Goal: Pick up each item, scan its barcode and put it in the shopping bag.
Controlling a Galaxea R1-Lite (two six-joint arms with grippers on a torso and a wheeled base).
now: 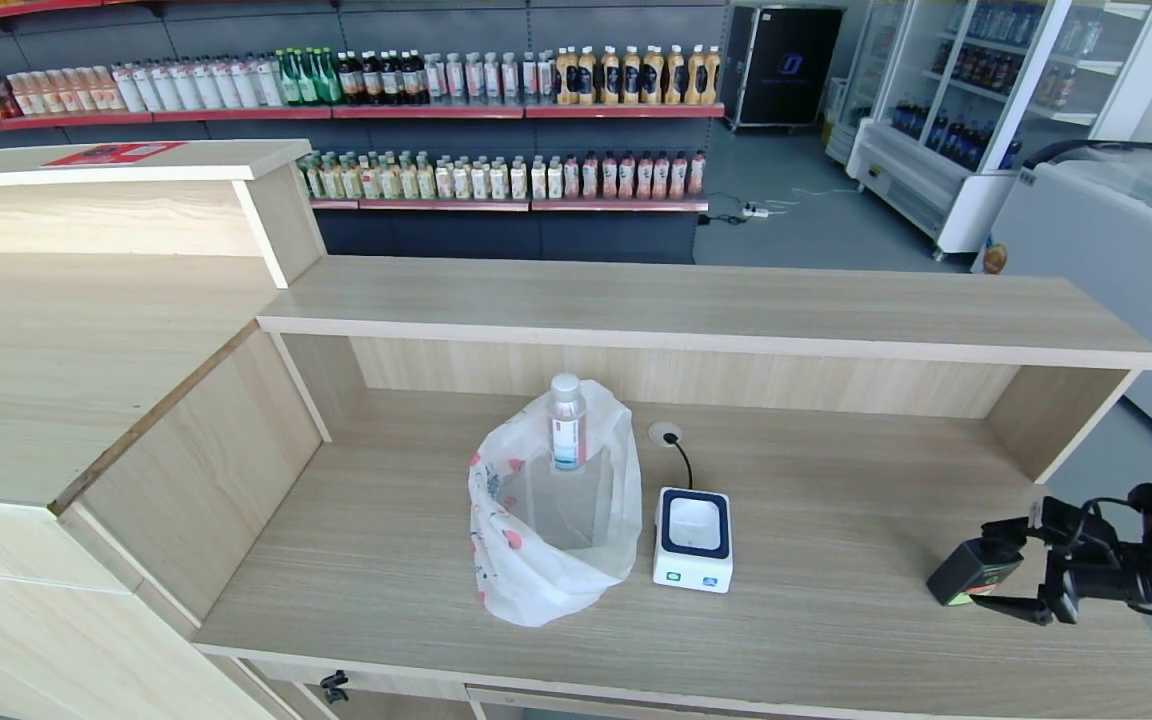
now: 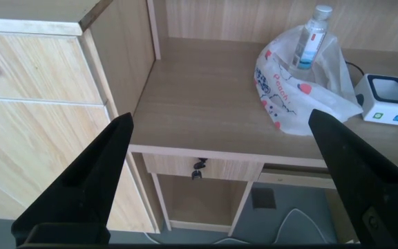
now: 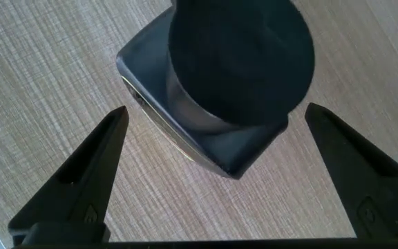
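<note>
**Though well placed, gripping nothing yet**

When looking from the head, finds a small dark box (image 1: 969, 578) with a green patch low on one face, apparently resting near the right end of the pale wooden worktop (image 1: 836, 620). Places the right fingers (image 1: 1021, 608) either side of it, spread, reaching in from the right edge. Puts the white plastic shopping bag (image 1: 536, 570) with pink prints well apart to the left, with a clear bottle (image 1: 566, 425), white-capped and blue-labelled, upright inside. Sets the white scanner (image 1: 693, 545) with its dark window just beside the bag, between bag and box.

From the left wrist, shows the left fingers (image 2: 81, 187) spread wide on nothing, off the worktop's front edge near the pale drawers (image 2: 33, 69), with bag, bottle and scanner well beyond. Makes the right arm plainly the nearer one.

From the right wrist, looks straight onto a round black cap topping the box (image 3: 233, 138), over a squarish dark body with a pale strip along one edge. Shows both fingers (image 3: 81, 187) apart from its sides, touching neither. Judges the long axis to run cap to base, roughly along the fingers' line, not across it. Calls for no squaring up first, despite a body turned corner-on. Looks rigid and light, with smooth faces likely to slip under a shallow pinch. Cannot tell where the barcode sits.
</note>
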